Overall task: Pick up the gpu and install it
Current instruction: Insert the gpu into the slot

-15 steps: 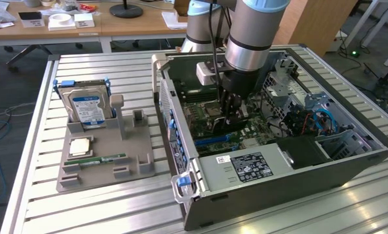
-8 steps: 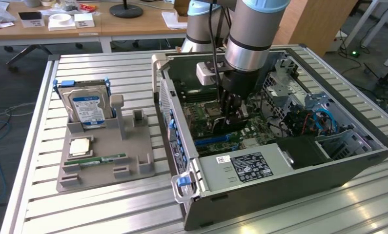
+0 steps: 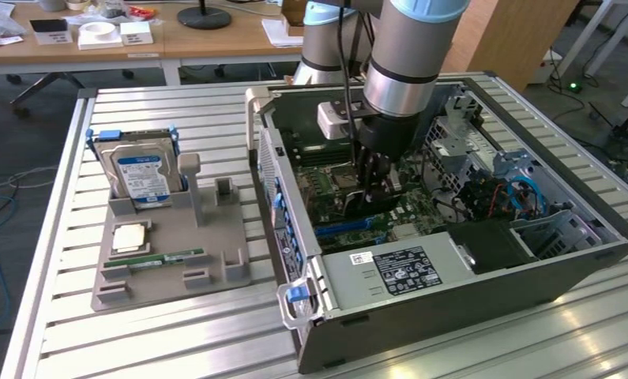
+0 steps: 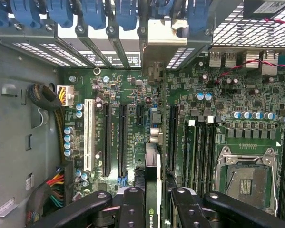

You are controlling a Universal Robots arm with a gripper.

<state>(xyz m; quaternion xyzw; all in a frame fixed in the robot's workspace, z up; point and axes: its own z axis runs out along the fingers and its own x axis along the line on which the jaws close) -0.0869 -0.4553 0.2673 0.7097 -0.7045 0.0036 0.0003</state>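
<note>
The gripper (image 3: 376,193) is clamped on the gpu (image 4: 152,166), held edge-on above the motherboard (image 4: 132,118), mid-frame inside the case (image 3: 503,268). If the card is off its slot, pressing could bend it or scrape the board.

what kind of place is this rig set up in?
Probably a robotics lab or workshop: a robot arm holds the gpu inside an open PC case on a slatted metal table, with cluttered wooden desks behind.
</note>
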